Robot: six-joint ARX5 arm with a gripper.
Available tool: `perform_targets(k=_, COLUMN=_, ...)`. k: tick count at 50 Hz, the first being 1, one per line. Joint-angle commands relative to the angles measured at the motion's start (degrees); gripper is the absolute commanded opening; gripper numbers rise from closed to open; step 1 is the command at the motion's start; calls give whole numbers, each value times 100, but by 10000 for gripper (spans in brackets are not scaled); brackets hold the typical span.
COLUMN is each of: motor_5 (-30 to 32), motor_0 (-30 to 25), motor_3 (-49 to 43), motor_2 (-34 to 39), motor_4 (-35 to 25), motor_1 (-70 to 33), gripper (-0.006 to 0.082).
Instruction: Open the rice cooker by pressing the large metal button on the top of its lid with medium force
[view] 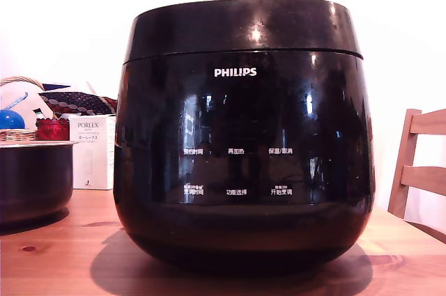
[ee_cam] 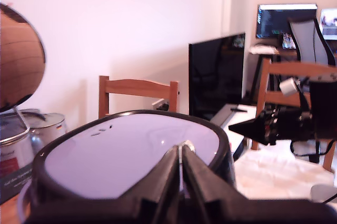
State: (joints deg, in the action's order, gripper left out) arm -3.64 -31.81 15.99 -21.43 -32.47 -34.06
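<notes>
The cooker [view: 244, 150] is sitting on the wooden counter [view: 63, 254], filling most of the exterior view, its glossy black rounded body reflecting the room and carrying a white PHILIPS logo [view: 235, 72] above six white Chinese labels. The lid [view: 240, 28] is lying closed on top, a wide, slightly tapered black band meeting the body along a thin seam.

Toward the exterior view's left, a smaller dark metal pot [view: 35, 181] is standing near the cooker but apart from it. Behind the pot, a white PORLEX box [view: 94, 151] is standing upright, with a red faceted object [view: 53, 129], a blue ball [view: 10, 119] and a wicker basket [view: 14, 81] crowding beside it. At the exterior view's right, a wooden chair back [view: 418, 164] is rising beyond the counter's edge.

In the wrist view the end effector [ee_cam: 180, 153] is hovering over the lid's smooth, glossy top [ee_cam: 121, 155], its two dark fingers [ee_cam: 163, 179] pressed together with only a thin line showing between them; whether the tips are touching the lid I cannot tell. Beyond the lid a wooden chair [ee_cam: 138, 91], a dark flat screen [ee_cam: 217, 74], a metal tin [ee_cam: 45, 125] and a round, mirror-like disc are standing around.
</notes>
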Motion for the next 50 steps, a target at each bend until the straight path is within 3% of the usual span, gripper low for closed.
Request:
perform_targets(k=1, motor_5=170, motor_0=-142, motor_3=149, motor_2=-98, motor_4=87, motor_1=-278, gripper=-24)
perform_targets(k=18, motor_5=385, motor_0=-787, motor_3=986, motor_2=-315, motor_4=367, motor_1=-1547, gripper=-24)
perform_targets(k=50, motor_5=568, motor_0=-1228, motor_3=748, motor_2=-1475, motor_4=599, motor_1=-3053, gripper=-24)
